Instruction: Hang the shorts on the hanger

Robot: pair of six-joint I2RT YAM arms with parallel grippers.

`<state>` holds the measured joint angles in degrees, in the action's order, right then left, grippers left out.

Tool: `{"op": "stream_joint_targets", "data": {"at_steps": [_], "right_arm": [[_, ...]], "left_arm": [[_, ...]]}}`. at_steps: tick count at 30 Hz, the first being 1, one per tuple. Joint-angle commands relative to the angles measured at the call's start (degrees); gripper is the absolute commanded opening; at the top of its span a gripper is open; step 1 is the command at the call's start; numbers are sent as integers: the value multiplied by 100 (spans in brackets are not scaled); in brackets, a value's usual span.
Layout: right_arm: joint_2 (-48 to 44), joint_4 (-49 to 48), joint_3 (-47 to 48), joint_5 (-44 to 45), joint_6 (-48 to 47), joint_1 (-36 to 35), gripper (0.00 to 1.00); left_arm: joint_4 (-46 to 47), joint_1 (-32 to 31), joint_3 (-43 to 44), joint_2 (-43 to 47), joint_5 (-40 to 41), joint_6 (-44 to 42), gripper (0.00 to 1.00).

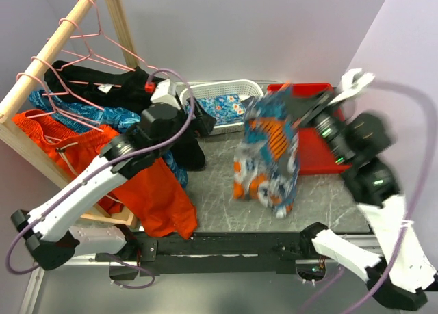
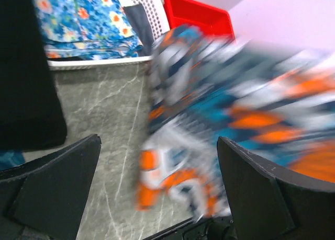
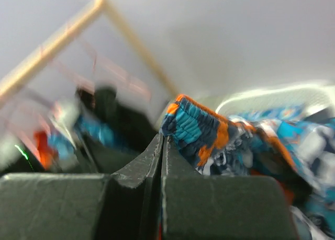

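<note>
- Wooden rack (image 1: 51, 54), far left: carries the hanger (image 1: 100, 33), a thin pink wire one among several alike, bare and not yet touched by either arm. A black garment (image 1: 102, 81) and orange shorts (image 1: 147, 191) hang below.
- Left gripper (image 2: 158, 140): fingers spread wide with nothing between them. It hovers over the table (image 1: 212, 191) between the rack and the cloth, facing the hanging fabric.
- White basket (image 1: 205, 89), rear centre: holds a blue floral cloth (image 1: 226, 107), not part of the task.
- The shorts (image 1: 267, 150), centre: lifted clear, dangling by the waistband above the table, well apart from the hanger. Blurred in all views.
- Right gripper (image 3: 162, 146): jaws closed tight on the waistband edge of the shorts, bearing their whole weight.
- Red tray (image 1: 311, 157), right: behind the hanging shorts.
- Step in hand, as judged: swinging the shorts out to lay them on the table.
- Next move calls for letting the shorts drop onto the table. The free left pincer would likely steady the hanger or take a second grip to spread the cloth.
</note>
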<state>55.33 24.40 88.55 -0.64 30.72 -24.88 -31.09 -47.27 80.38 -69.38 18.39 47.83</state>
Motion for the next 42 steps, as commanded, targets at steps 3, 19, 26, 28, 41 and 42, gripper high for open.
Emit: {"op": "stream_joint_targets", "data": {"at_steps": [3, 19, 26, 28, 41, 42], "right_arm": [[-926, -1647, -4110, 651, 469, -2228, 0], [-2123, 975, -5333, 4580, 2358, -4974, 73], [-1929, 892, -5233, 2932, 1483, -3059, 63], [-1904, 593, -5374, 2510, 1315, -2918, 63], [-515, -198, -5690, 1938, 1068, -2259, 68], [-480, -347, -5735, 1902, 1050, -2197, 70]], "left_arm": [[-354, 60, -503, 347, -54, 139, 95], [-72, -687, -2079, -585, -644, 15, 84], [-608, -1285, -1798, -936, -205, 121, 76], [-644, -1381, -1841, -963, -178, 165, 75], [-520, -1540, -1745, -1305, -433, 508, 81], [-521, -1540, -1728, -1427, -450, 508, 81]]}}
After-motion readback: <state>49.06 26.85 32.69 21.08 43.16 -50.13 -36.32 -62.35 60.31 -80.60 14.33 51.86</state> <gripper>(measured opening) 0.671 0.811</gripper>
